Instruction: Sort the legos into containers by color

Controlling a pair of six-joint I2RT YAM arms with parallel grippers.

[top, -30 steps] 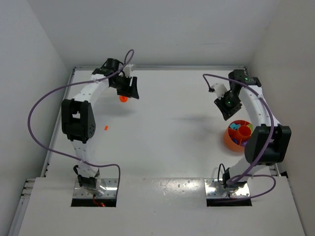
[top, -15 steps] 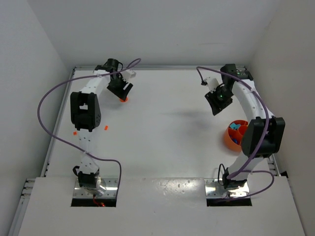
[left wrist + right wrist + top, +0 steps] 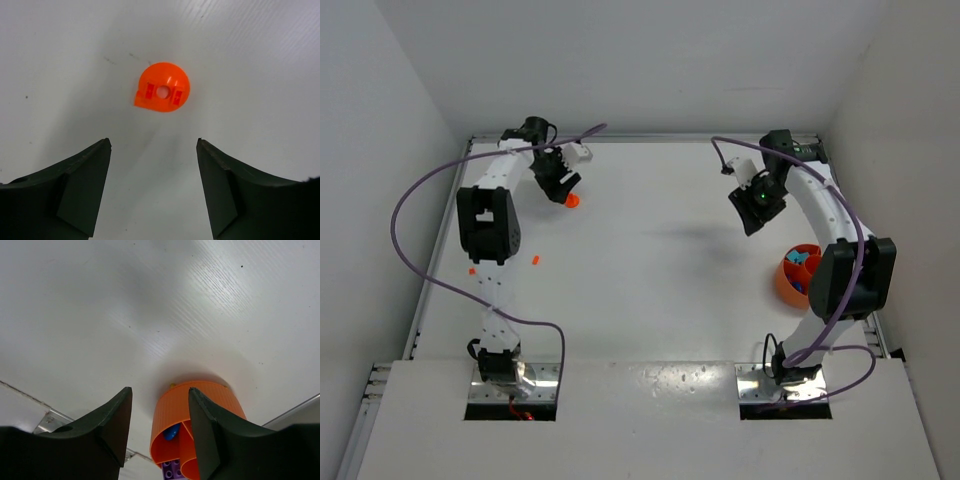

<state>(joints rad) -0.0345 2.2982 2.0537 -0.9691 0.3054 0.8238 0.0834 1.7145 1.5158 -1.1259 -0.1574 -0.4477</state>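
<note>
Left jaws stand open and empty, with the round orange lego (image 3: 162,92) lying on the bench (image 3: 260,60) at twelve o'clock, just beyond the tips. Best play, I'd say: ease forward, centre it, drop, then pinch squarely. Right jaws are open and empty too, orange bowl (image 3: 167,410) at six o'clock. Since a second back, the right arm swung off the bowl and both jaws widened.

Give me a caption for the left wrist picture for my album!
Open left jaws facing a round orange lego on the white table.
</note>
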